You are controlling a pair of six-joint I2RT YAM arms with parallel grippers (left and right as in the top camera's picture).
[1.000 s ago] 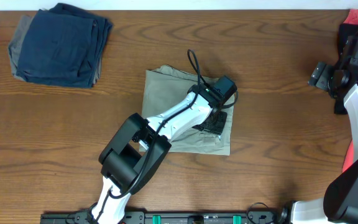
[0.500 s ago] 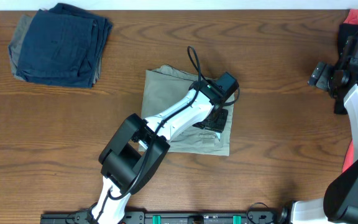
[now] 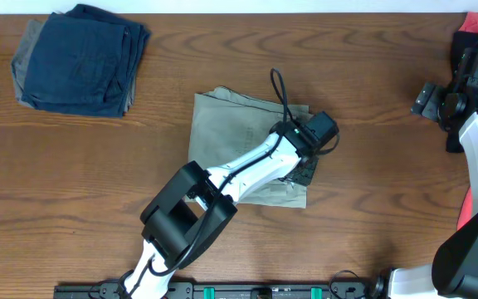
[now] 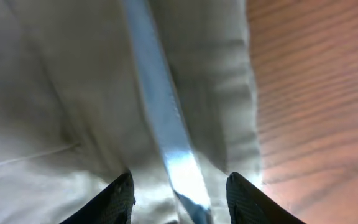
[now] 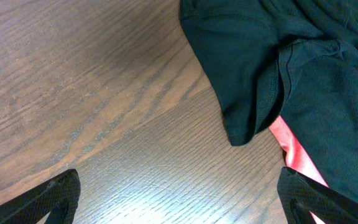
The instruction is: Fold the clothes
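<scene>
Left wrist view is giving you the closest look. The left claw [image 4: 182, 198] is hanging with its two dark fingertips [image 4: 120, 198] moderately apart. They are straddling a pale bluish strip [image 4: 160, 106] running along the light khaki-beige cotton shorts [image 4: 61, 93], close to their stitched edge. Nothing is being pinched as far as you can see; the cloth is lying under the tips, not between closed pads. Just past that edge the brown wooden table [image 4: 316, 93] is showing bare.

From overhead, the shorts are lying mid-table as a roughly square, already doubled packet. Your left arm [image 3: 256, 162] is reaching across them to the edge nearest the right arm.

Judge the fabric as light, soft and limp, likely to sag and slide on the wood. You are better off taking hold through all layers at a hemmed corner or the thicker waistband, not a single loose ply.

Farther off, the right claw [image 5: 179, 196] is sitting wide open and empty over bare wood, near a dark crumpled garment [image 5: 278, 74] with a red cloth [image 5: 294, 152] peeking from beneath. Farthest away, at the back left corner, a stack of dark navy-blue folded garments [image 3: 81, 58] is resting well apart.
</scene>
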